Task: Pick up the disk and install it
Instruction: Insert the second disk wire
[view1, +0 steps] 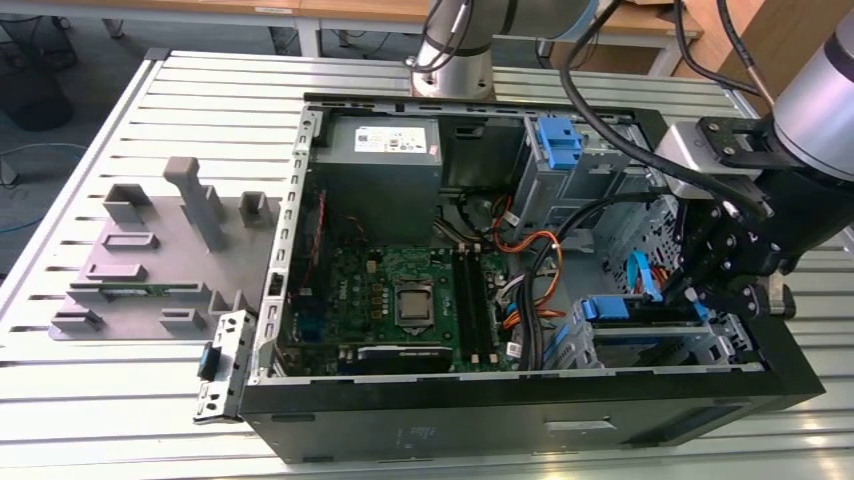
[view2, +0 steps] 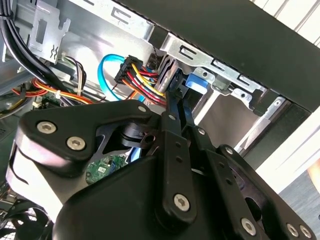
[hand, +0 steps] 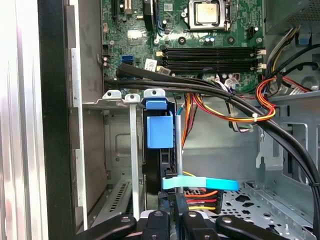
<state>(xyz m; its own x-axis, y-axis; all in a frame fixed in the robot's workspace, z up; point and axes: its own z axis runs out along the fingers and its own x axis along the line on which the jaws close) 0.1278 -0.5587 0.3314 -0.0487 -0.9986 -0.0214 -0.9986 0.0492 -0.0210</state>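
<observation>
A slatted metal workbench (view1: 80, 420) carries an open black computer case (view1: 534, 420) lying on its side, with a grey moulded fixture (view1: 147, 255) just beside it toward the exterior view's left. The gripper (view1: 721, 300) reaches down into the drive cage (view1: 654, 345) at the case's corner toward the exterior view's right; in the first wrist view its black fingers (hand: 192, 220) stand close together just below the disk, but whether they pinch it cannot be told. The disk (hand: 159, 150) stands on edge in a cage slot, its blue tab (hand: 160, 131) facing outward beside the slot's metal guide rails (hand: 131, 150). A light-blue flat data cable (hand: 200, 184) crosses right in front of the fingers, with red, yellow and orange power wires (hand: 200, 200) bundled beneath it. Thick black cables (hand: 210, 92) sweep across above the cage. Beyond lie the green motherboard (view1: 400, 290) with its memory slots (hand: 210, 55) and processor socket (hand: 207, 12), and the grey power supply (view1: 380, 155) in the far corner.
</observation>
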